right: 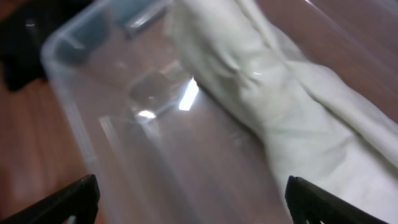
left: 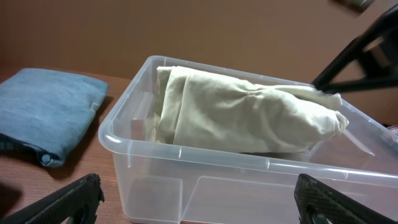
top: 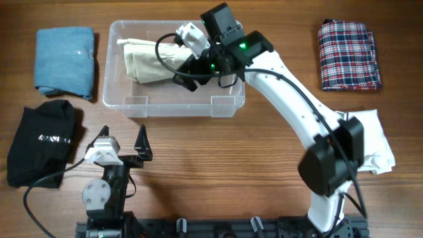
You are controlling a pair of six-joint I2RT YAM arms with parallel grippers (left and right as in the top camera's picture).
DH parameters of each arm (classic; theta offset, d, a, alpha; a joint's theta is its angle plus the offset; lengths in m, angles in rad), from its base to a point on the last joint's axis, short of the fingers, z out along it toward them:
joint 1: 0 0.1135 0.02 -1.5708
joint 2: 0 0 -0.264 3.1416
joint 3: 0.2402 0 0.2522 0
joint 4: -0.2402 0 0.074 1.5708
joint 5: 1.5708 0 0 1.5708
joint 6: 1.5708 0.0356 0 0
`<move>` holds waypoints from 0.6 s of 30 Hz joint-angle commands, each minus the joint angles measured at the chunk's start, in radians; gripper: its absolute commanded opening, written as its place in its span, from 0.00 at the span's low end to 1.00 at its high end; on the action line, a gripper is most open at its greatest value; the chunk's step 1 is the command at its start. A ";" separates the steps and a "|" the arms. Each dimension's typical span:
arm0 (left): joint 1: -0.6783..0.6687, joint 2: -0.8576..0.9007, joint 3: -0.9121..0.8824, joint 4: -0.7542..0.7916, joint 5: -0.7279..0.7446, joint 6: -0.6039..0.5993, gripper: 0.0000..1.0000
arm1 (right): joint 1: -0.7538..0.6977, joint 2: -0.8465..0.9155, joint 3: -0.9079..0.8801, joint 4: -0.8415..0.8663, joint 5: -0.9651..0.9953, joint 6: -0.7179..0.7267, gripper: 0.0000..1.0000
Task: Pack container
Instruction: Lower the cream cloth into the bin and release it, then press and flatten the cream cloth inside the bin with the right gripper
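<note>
The clear plastic container [top: 228, 102] stands at the table's upper middle with a folded cream cloth [top: 147, 61] lying inside it. The cloth also shows in the left wrist view [left: 242, 115] and in the right wrist view [right: 280, 93]. My right gripper [top: 192, 73] hangs over the container's right half, open and empty, beside the cloth; in its own view the jaws [right: 193, 202] are spread wide above the container floor [right: 155, 155]. My left gripper [top: 125, 147] is open and empty near the front edge, facing the container's front wall [left: 249, 193].
A folded blue cloth [top: 65, 61] lies at the left of the container, a black garment [top: 43, 142] at the front left. A plaid cloth [top: 348, 54] lies at the back right and a white cloth [top: 373, 142] under the right arm.
</note>
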 commanded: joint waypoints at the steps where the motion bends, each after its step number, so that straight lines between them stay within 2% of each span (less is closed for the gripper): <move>1: 0.005 -0.007 -0.005 -0.005 -0.009 -0.005 1.00 | 0.027 -0.073 0.004 -0.047 0.001 -0.004 0.98; 4: 0.005 -0.007 -0.005 -0.005 -0.009 -0.005 1.00 | 0.029 -0.065 0.003 -0.006 0.148 -0.006 1.00; 8: 0.005 -0.007 -0.005 -0.005 -0.009 -0.005 1.00 | 0.026 -0.029 0.002 0.107 0.241 -0.033 1.00; 13: 0.005 -0.007 -0.005 -0.005 -0.009 -0.005 1.00 | 0.025 0.055 0.002 0.185 0.242 -0.055 1.00; 18: 0.005 -0.007 -0.005 -0.005 -0.009 -0.005 1.00 | 0.025 0.080 0.002 0.080 0.176 0.018 1.00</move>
